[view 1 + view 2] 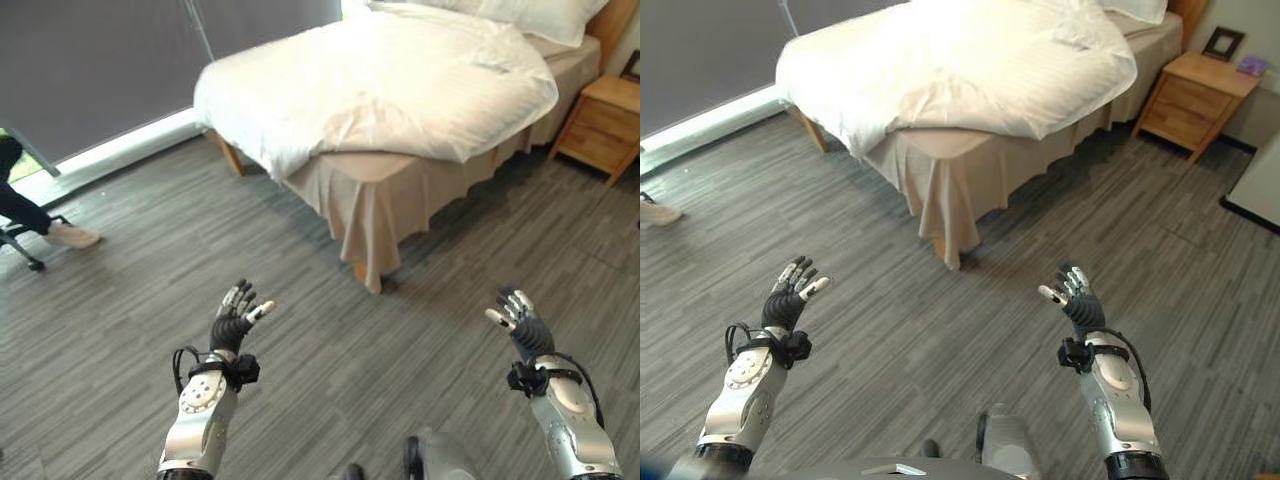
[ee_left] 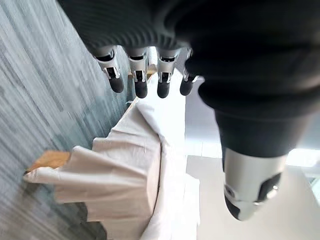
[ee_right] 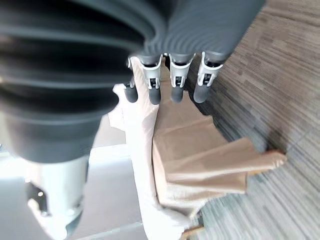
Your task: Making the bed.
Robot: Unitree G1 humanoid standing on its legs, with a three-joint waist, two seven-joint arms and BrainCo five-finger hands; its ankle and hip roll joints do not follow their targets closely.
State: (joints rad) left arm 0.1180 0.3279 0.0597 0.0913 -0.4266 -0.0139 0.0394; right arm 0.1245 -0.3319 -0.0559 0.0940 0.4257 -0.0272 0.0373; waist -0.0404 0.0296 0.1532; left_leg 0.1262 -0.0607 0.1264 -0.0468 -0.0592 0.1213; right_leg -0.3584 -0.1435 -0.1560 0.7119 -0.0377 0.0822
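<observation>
Hovering over bare grey floor (image 1: 120, 300), the left hand (image 1: 233, 318) and right hand (image 1: 520, 322) hang well apart, fingers spread, holding nothing; the bed (image 1: 400, 190) lies far ahead, white duvet (image 1: 380, 80) stopping short of its near corner over a beige skirt (image 1: 370, 215); a wooden nightstand (image 1: 603, 120) stands far right; a seated person's shoe (image 1: 70, 236) shows far left, the rest cut off.

Wooden nightstand (image 1: 1193, 98) carries a picture frame (image 1: 1223, 42); person's shoe (image 1: 70, 236) left.
</observation>
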